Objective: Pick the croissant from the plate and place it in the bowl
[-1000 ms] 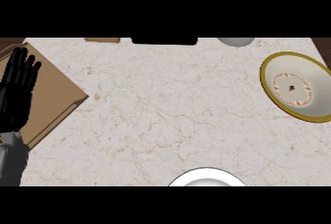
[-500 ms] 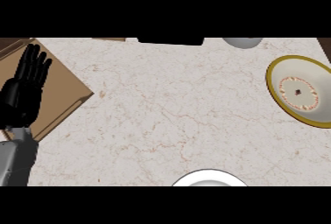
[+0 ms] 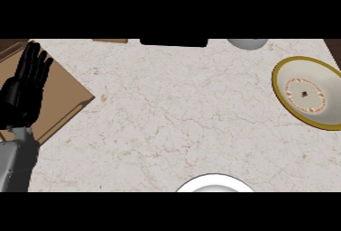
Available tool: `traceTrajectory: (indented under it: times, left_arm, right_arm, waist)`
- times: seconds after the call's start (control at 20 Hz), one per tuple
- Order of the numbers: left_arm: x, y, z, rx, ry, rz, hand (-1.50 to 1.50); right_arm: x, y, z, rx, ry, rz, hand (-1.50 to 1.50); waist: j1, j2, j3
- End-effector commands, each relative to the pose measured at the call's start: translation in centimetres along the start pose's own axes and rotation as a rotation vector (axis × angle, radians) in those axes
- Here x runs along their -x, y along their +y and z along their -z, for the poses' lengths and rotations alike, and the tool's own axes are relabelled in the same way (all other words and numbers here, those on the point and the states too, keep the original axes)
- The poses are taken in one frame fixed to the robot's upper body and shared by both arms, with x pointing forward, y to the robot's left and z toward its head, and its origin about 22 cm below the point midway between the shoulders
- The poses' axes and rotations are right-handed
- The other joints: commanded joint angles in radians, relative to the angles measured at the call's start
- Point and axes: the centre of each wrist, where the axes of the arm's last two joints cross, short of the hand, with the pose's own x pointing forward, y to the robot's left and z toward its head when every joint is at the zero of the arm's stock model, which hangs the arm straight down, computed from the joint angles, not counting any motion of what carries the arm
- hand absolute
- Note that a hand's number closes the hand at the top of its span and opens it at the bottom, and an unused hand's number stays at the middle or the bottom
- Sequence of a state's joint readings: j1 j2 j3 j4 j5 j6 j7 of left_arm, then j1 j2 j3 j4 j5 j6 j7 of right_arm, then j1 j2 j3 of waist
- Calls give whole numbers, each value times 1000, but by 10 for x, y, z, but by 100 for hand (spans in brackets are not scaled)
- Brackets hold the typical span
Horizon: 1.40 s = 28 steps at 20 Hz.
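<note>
Fingers straight, the left hand (image 3: 23, 92) has drifted right along the frame's left edge, holding nothing. Plate (image 3: 214, 184) waits bottom centre; bowl (image 3: 307, 92) has stayed put, croissant nowhere visible. Pick not begun.

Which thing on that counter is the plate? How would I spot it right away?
Look across the pale marble counter to its right edge. The bowl lies there, cream with a gold rim and a reddish ring around a small dark centre mark. The white plate at the bottom edge is plain, with no rim colour.
</note>
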<state>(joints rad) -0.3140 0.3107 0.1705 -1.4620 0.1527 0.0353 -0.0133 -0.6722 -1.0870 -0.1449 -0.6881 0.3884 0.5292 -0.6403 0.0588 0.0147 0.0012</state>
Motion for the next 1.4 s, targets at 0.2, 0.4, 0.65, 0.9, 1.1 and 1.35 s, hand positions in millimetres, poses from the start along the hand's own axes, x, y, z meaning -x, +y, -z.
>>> traceTrajectory:
  times: [0.2, 0.4, 0.65, 0.9, 1.1, 1.35]
  left_arm:
    - [-7, 11, -13, -10, 14, -5, 0]
    - [14, 5, -17, -39, 7, 7, 0]
    - [-2, 2, -13, -19, 14, 9, 0]
    - [-2, -6, 1, -23, -5, 3, 0]
    - [6, 15, -7, -13, 0, 9, 0]
    - [8, 19, -10, -9, -7, 11, 0]
  right_arm:
    - [-7, 58, 64, -107, -11, -51, 150]
    - [4, 110, 80, -108, 58, -22, 150]
    - [21, 135, 79, -144, 155, 123, -150]
    - [18, 159, 92, -70, 78, 351, -150]
    - [21, 162, 90, 106, 27, 466, -150]
    - [47, 116, 47, 343, 66, 533, -150]
  waist:
    - [-12, -6, 0]
    - [-29, -6, 0]
    - [-15, -2, 1]
    - [-21, 2, 2]
    - [-20, 2, 2]
    - [-15, 10, 3]
